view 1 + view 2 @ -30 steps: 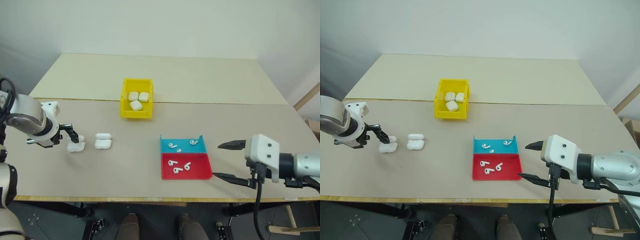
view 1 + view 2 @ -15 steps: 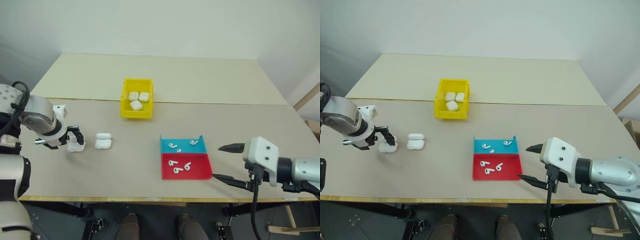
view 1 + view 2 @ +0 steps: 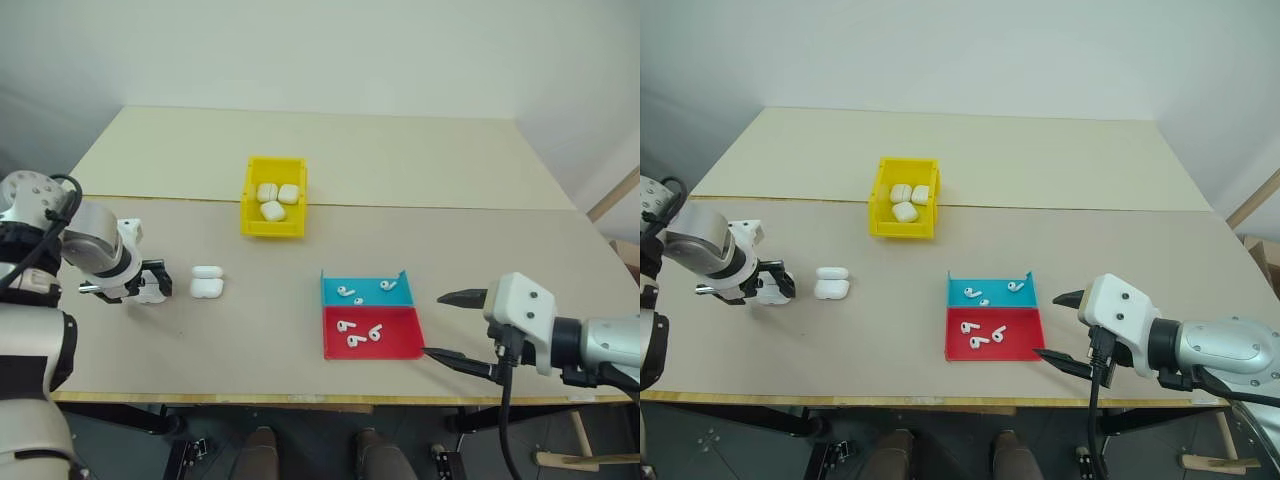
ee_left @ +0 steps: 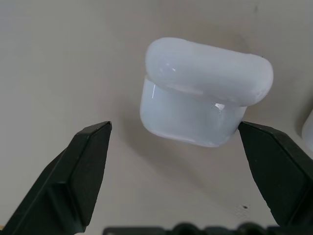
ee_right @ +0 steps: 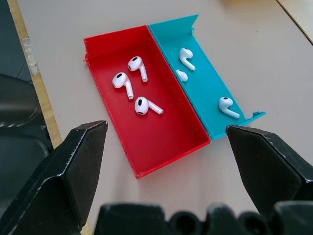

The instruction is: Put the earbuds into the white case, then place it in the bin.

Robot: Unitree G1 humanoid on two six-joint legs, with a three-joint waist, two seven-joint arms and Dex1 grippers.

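My left gripper (image 3: 150,285) points down over the white case (image 4: 205,95) at the table's left. It is open, with one black finger on each side of the case and neither touching it. The case lies on the table with its lid toward the far side. A second white case (image 3: 207,283) lies just to its right. Earbuds (image 5: 129,81) lie loose in the red tray (image 3: 395,345), and more earbuds (image 5: 185,58) lie in the blue tray (image 3: 330,283). My right gripper (image 3: 433,323) hovers open just right of the trays. The yellow bin (image 3: 271,229) stands behind, holding three white cases.
The red and blue trays sit side by side near the table's front edge, right of centre. A seam runs across the table beneath the bin. Bare tabletop lies between the cases and the trays.
My left gripper has dropped and rolled at the wrist, coming down around the leftmost case so its fingers now straddle it. The right gripper has stayed put.
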